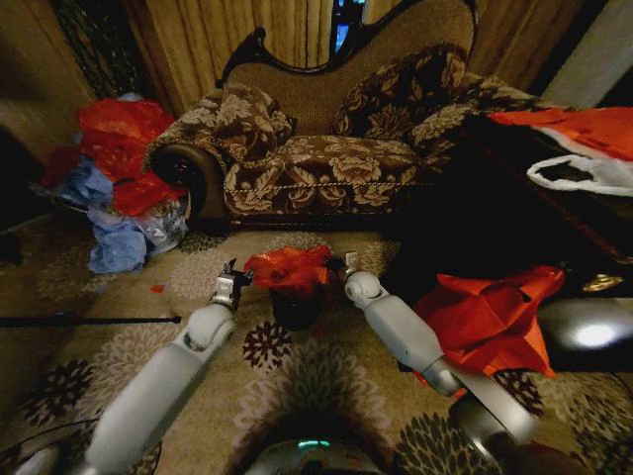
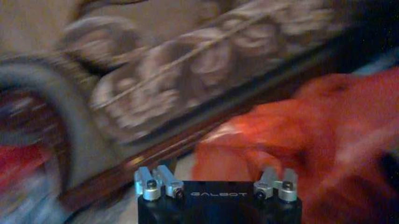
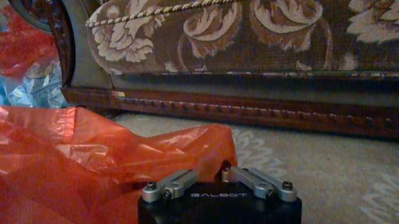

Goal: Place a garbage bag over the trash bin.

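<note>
At frame centre the garbage bag [image 1: 290,269] caps the trash bin [image 1: 295,309] – left gripper [image 1: 233,276] and right gripper [image 1: 345,265] flank it, grip on it unclear; open carpet [image 1: 326,366] around.

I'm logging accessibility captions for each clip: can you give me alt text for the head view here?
A red-orange garbage bag is draped over the top of a small black trash bin on patterned carpet, with the left gripper and right gripper at either side of it. A floral sofa stands behind, and more bags are piled by its end.
</note>
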Tool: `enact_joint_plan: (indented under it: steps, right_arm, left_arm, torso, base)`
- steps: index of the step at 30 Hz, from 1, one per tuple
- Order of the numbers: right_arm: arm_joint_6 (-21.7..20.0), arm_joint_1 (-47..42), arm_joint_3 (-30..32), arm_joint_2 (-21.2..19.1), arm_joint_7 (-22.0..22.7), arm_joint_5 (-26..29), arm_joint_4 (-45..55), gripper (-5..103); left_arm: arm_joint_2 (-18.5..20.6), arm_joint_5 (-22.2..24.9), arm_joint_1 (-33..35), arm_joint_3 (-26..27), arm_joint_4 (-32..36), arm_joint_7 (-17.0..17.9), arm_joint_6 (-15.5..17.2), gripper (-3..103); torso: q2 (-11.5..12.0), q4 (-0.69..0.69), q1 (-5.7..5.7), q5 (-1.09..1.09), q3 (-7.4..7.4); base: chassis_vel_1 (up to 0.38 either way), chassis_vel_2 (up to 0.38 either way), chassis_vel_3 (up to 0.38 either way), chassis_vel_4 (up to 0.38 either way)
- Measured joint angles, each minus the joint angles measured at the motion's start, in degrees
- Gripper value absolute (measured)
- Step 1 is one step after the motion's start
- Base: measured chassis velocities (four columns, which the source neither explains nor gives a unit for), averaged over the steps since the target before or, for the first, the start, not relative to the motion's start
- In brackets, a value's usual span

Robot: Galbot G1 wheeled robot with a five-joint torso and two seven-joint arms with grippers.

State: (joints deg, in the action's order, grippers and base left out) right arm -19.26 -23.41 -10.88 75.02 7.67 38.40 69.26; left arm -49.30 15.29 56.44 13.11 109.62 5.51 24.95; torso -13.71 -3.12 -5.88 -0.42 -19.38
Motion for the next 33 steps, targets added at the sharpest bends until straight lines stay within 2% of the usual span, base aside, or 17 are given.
enact_joint_plan:
  steps: [1,2,4,5,7,11,14,19,22,24,27,29,33]
  right_arm:
    - [0.0,-0.12,0.05,0.04,0.08,0.04,0.15,0]
    - [0.0,-0.12,0.05,0.04,0.08,0.04,0.15,0]
    - [0.02,-0.33,0.2,0.06,0.13,0.07,0.37,0]
    - [0.03,-0.45,0.23,0.01,0.13,0.08,0.53,0]
    - [0.03,-0.63,0.26,-0.13,0.13,0.13,0.79,0]
    - [0.05,-1.22,0.38,-0.75,0.17,0.17,1.31,0]
    - [0.25,-1.91,0.69,-1.5,0.17,0.13,1.71,0]
    - [0.29,-2.43,0.86,-2.28,0.21,0.2,2.51,0]
    - [0.18,-2.55,0.79,-3.23,0.52,1.09,3.91,0]
    - [0.09,-2.56,0.7,-3.42,0.6,1.38,4.33,0]
    - [-0.15,-2.56,0.41,-3.81,0.76,2.06,5.5,0]
    - [-0.16,-2.6,0.35,-3.84,0.77,2.1,5.66,0]
    - [-0.18,-3.1,0.28,-3.79,0.7,2.16,6.09,0]
  left_arm:
    - [1.03,-1.32,0.24,0.41,0.4,-3.94,-0.75,81]
    - [1.03,-1.32,0.24,0.41,0.4,-3.94,-0.75,81]
    - [2.52,-3.84,-0.15,0.59,0.48,-8.88,-2.18,91]
    - [2.84,-4.27,-0.72,0.25,-0.02,-9.37,-3.28,96]
    - [3.08,-4.67,-1.89,-0.47,-0.99,-9.64,-4.49,98]
    - [2.94,-5.4,-6.03,-2.64,-3.59,-10.27,-5.39,100]
    - [2.59,-6.94,-9.85,-4.26,-6.53,-13.35,-6.4,100]
    - [1.86,-7.72,-12.71,-5.99,-10.44,-15.85,-7.47,100]
    - [0.33,-9.38,-15.22,-7.46,-14.98,-21.68,-9.39,101]
    - [-0.21,-9.61,-16.0,-8.1,-16.39,-22.42,-10.41,98]
    - [-2.28,-10.72,-18.53,-9.8,-19.81,-23.34,-12.54,84]
    - [-2.77,-10.89,-19.07,-10.17,-20.36,-23.41,-12.69,84]
    - [-4.62,-11.05,-20.84,-11.72,-22.26,-23.46,-12.78,62]
  torso:
    - [0.0,0.0,0.0,0.01,0.0]
    - [0.0,0.0,0.0,0.01,0.0]
    - [0.0,0.01,0.0,0.01,0.0]
    - [0.0,0.01,0.0,0.01,0.0]
    - [0.0,0.01,0.0,0.01,0.0]
    - [0.0,-0.01,-0.01,0.01,-0.01]
    - [0.0,-0.01,-0.01,0.01,-0.01]
    - [0.0,-0.01,-0.01,0.02,-0.01]
    - [0.0,0.0,-0.01,0.02,-0.01]
    - [0.0,-0.01,-0.01,0.01,-0.01]
    - [0.01,0.0,-0.01,0.01,-0.01]
    - [0.01,-0.01,-0.01,0.01,-0.01]
    - [0.01,-0.01,-0.01,0.02,-0.01]
  base:
    - [0.0,0.0,0.0,0.0]
    - [0.0,0.0,0.0,0.0]
    - [0.0,0.0,0.0,0.0]
    - [0.0,0.0,0.0,0.0]
    - [0.0,0.0,0.0,0.0]
    - [0.0,0.0,0.0,0.0]
    - [0.0,0.0,0.0,0.0]
    - [0.0,0.0,0.0,0.0]
    - [0.0,0.0,0.0,0.0]
    - [0.0,0.0,0.0,0.0]
    - [0.0,0.0,0.0,0.0]
    - [0.0,0.0,0.0,0.0]
    - [0.0,0.0,0.0,0.0]
